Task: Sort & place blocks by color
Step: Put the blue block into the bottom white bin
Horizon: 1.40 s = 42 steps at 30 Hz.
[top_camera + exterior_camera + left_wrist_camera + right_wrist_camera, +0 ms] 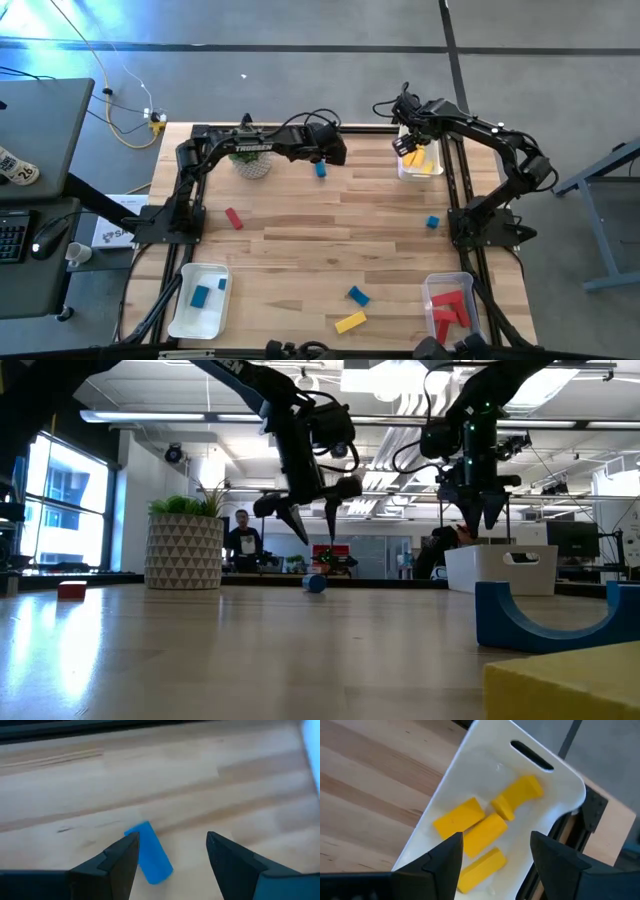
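Sorting looks a little past halfway. My yellow tray [405, 166] at the far right holds four yellow blocks [485, 835], the near-left tray [183, 318] two blue ones, the near-right tray [432, 283] several red. Loose on the surface [300, 240] lie a red block [234, 218], three blue blocks and one yellow bar [350, 321].

My left gripper [172, 842] hovers with fingers spread wide and empty over a blue cylinder [149, 852], which lies close against one finger rather than centred in the gap. My right gripper [496, 842] hangs open and empty above the yellow tray.
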### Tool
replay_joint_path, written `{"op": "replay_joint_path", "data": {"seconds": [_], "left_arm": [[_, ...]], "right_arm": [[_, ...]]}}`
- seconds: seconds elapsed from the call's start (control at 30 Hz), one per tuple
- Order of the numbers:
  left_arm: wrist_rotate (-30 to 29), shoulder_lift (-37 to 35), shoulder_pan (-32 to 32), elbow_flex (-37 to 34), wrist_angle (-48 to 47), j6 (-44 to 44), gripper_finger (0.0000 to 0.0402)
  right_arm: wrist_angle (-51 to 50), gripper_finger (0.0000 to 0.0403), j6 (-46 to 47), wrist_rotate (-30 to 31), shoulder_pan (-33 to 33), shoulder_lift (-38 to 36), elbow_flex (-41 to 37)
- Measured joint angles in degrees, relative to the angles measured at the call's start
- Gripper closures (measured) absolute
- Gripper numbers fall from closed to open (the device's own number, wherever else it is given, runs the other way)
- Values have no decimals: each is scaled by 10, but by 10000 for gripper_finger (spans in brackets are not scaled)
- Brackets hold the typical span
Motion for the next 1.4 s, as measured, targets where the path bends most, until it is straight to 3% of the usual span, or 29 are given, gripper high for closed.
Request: {"op": "replay_joint_path", "data": {"seconds": [0.43,1.2,1.4], "left_arm": [[9,51,-10,0,0,-115,183],[-9,80,-16,0,-9,-140,183],[70,80,-2,0,-12,-135,183]], "right_arm": [[28,185,-106,-15,0,0,0],[51,185,-119,-41,0,0,0],[51,185,-131,-44,0,0,0]]}}
